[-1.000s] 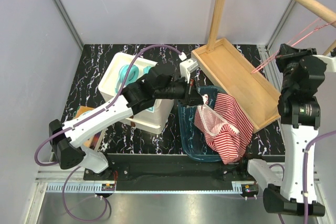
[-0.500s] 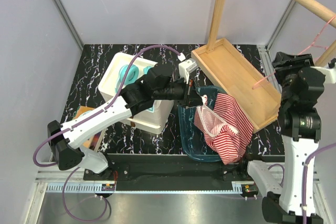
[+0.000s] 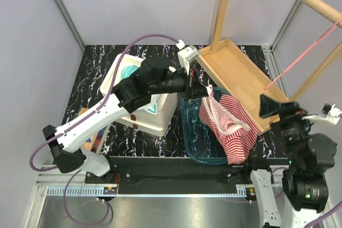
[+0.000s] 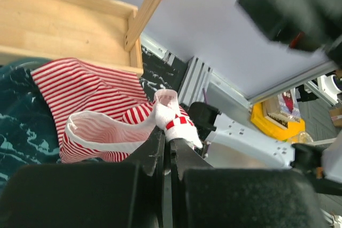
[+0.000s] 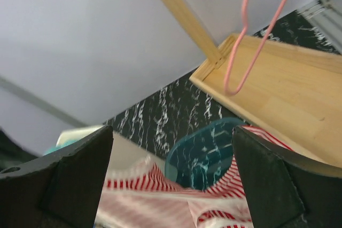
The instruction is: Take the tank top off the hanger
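Black marble bench (image 3: 107,57): it had white veins. Pale grey walls and metal posts stood round it.
Wooden poles (image 3: 224,9): thick and light, they rose from the far side and crossed high over the right edge.
Wooden tray (image 3: 240,78): it lay slanted from the far middle toward the right edge.
Blue tub (image 3: 195,137): it sat at the middle of the near edge, just beside the tray.
White bin (image 3: 120,81): it stood on the left side of the tub, with something teal inside.
Tank top (image 3: 235,126): the red-and-white stripes hung over the tub's right rim and touched the tray. It was off the wire. One strap (image 4: 171,113) was pulled up.
Hanger (image 3: 304,54): the pink wire was bare. It sloped down from high by the right edge, and its low end hung over the tray.
Left arm (image 3: 101,118): from the near left corner it reached over the bin to the tub's far rim.
Left gripper (image 3: 206,90): its fingers were pressed tight on the strap.
Right arm (image 3: 307,174): it stood tall at the near right corner, wrist up high.
Right gripper (image 5: 172,132): its fingers were spread wide and held nothing. It pointed toward the tray and tub.
Yellow box (image 4: 275,118): it sat beyond the bench. Its label was too small to read.
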{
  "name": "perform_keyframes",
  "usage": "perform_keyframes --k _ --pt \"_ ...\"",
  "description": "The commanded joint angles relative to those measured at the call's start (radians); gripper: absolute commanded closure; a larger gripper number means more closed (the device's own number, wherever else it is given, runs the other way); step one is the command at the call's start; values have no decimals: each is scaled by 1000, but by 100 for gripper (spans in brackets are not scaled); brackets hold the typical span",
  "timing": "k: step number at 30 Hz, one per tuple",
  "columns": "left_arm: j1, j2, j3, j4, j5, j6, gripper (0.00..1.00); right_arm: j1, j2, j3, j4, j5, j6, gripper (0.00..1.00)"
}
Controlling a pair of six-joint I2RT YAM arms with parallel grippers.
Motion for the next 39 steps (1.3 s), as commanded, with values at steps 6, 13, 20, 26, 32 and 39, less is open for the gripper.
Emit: perform_keyframes --k 6,13,20,26,32,39 --pt "-3 47 246 20 43 -6 100 -4 -127 -263 -39 -541 -103 0" --pt "-6 112 412 25 112 -26 100 -6 -32 -340 17 -679 -177 0" --pt "-4 176 522 28 104 -6 100 -6 -11 -414 175 -848 -77 18" --pt "5 255 686 25 66 46 100 -5 44 -390 418 -914 122 89" --pt "56 264 785 51 34 52 100 -5 230 -131 577 -932 220 100" --pt "115 232 760 77 46 38 100 -5 325 66 642 -908 268 100"
